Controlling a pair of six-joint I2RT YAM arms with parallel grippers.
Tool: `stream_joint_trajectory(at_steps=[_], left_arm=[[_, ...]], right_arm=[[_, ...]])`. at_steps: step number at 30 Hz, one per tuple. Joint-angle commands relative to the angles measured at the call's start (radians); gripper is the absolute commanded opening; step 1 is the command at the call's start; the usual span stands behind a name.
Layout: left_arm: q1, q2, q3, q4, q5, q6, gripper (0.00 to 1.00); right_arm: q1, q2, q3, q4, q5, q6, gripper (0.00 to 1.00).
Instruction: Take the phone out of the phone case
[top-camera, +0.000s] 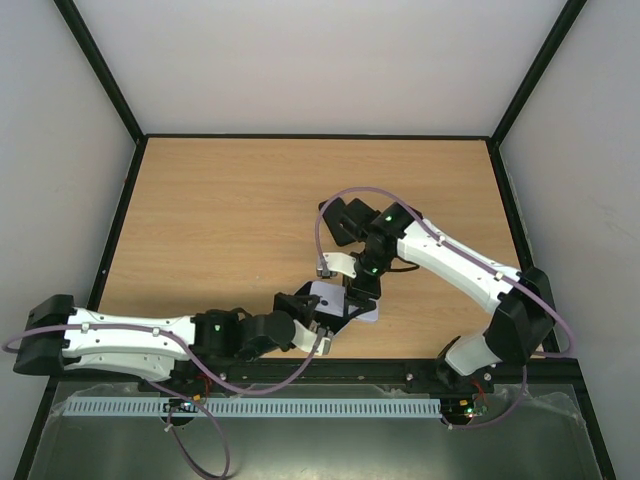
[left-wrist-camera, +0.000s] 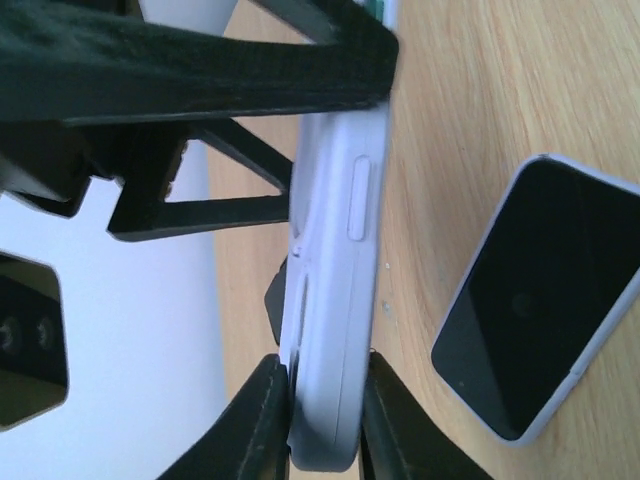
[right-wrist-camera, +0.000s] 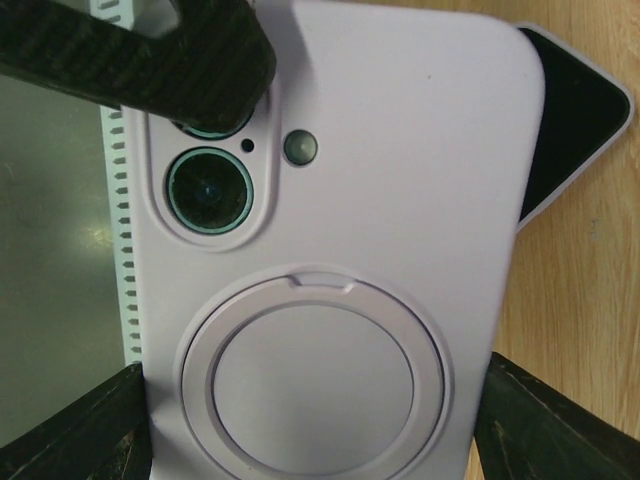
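A lavender phone case (right-wrist-camera: 400, 180) with a round ring on its back is held above the table, its long edge toward the left wrist view (left-wrist-camera: 340, 250). Camera lenses (right-wrist-camera: 208, 188) show through its cutout, so the phone sits inside. My left gripper (left-wrist-camera: 325, 400) is shut on the case's end, one finger on each face. My right gripper (right-wrist-camera: 315, 420) is shut on the case across its two long edges. In the top view both grippers, left (top-camera: 316, 320) and right (top-camera: 352, 290), meet at the case (top-camera: 328, 296) near the table's front middle.
A second phone (left-wrist-camera: 530, 300) with a dark screen and pale rim lies flat on the wooden table (top-camera: 220, 220) just beside and under the held case; it also shows in the right wrist view (right-wrist-camera: 570, 120). A white slotted rail (top-camera: 250, 408) runs along the near edge.
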Motion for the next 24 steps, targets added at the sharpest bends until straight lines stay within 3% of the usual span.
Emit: stream_joint_trajectory(at_steps=[1, 3, 9, 14, 17, 20, 22, 24], left_arm=[[-0.012, -0.003, -0.034, 0.060, -0.062, 0.037, 0.10], [-0.012, -0.013, -0.037, 0.062, -0.069, 0.025, 0.03], [-0.011, -0.074, -0.005, -0.018, -0.051, -0.128, 0.02], [0.054, -0.124, 0.052, -0.172, 0.085, -0.378, 0.03], [0.168, -0.149, 0.079, -0.232, 0.236, -0.504, 0.02], [0.298, -0.154, 0.106, -0.271, 0.418, -0.576, 0.03], [0.319, -0.156, 0.116, -0.276, 0.455, -0.595, 0.03], [0.331, -0.153, 0.127, -0.275, 0.470, -0.604, 0.02]], right_arm=[[0.014, 0.003, 0.034, -0.037, 0.000, 0.017, 0.44], [0.016, 0.001, 0.037, -0.038, -0.005, 0.022, 0.50], [0.016, -0.087, 0.086, -0.018, -0.034, 0.021, 0.99], [0.014, -0.140, 0.155, 0.005, 0.001, 0.040, 0.97], [0.013, -0.140, 0.120, 0.037, 0.050, 0.061, 0.99], [0.012, -0.141, 0.083, 0.070, 0.122, 0.055, 0.85], [0.013, -0.142, 0.077, 0.071, 0.161, 0.037, 0.75], [0.012, -0.143, 0.073, 0.068, 0.183, 0.002, 0.59]])
